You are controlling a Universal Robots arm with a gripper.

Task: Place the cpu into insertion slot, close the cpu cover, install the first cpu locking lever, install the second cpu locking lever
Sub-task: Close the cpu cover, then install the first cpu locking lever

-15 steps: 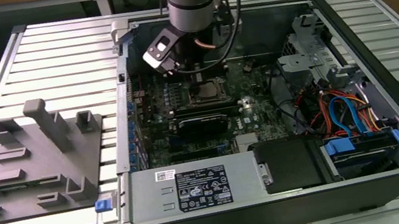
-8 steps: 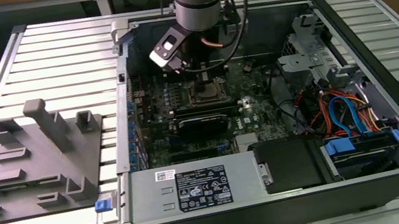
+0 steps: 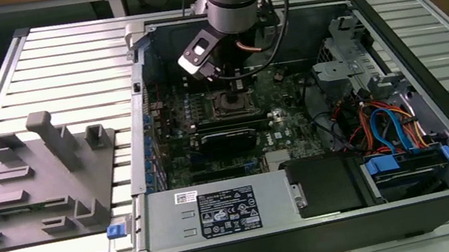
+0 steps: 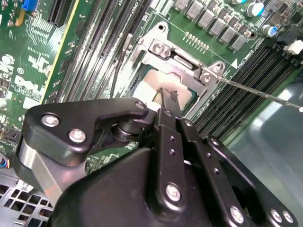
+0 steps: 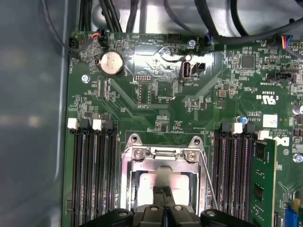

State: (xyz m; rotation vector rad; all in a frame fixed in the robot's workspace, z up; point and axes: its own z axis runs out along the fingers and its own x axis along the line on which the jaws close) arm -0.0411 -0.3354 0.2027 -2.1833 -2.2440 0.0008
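Note:
The insertion slot [image 3: 233, 102] sits in the middle of the green motherboard inside the open computer case. In both wrist views the cpu [image 5: 182, 182] [image 4: 150, 81] lies in it, its pale silver top showing through the window of the cpu cover [image 5: 163, 153] [image 4: 182, 60]. The cover's silver frame lies down around the chip. A thin wire locking lever [image 5: 209, 182] [image 4: 258, 90] juts out from one side of the socket. My gripper [image 5: 163, 191] [image 4: 166, 98] hangs straight over the socket, shut, its narrow black tips at the cpu's top with nothing seen between them.
Black memory slots [image 5: 92, 175] flank the socket on both sides. A green card [image 5: 262, 184] stands on edge nearby. Cables and a drive cage [image 3: 392, 131] fill the case toward the exterior view's right. A grey fixture block [image 3: 40, 179] rests on the table at the left.

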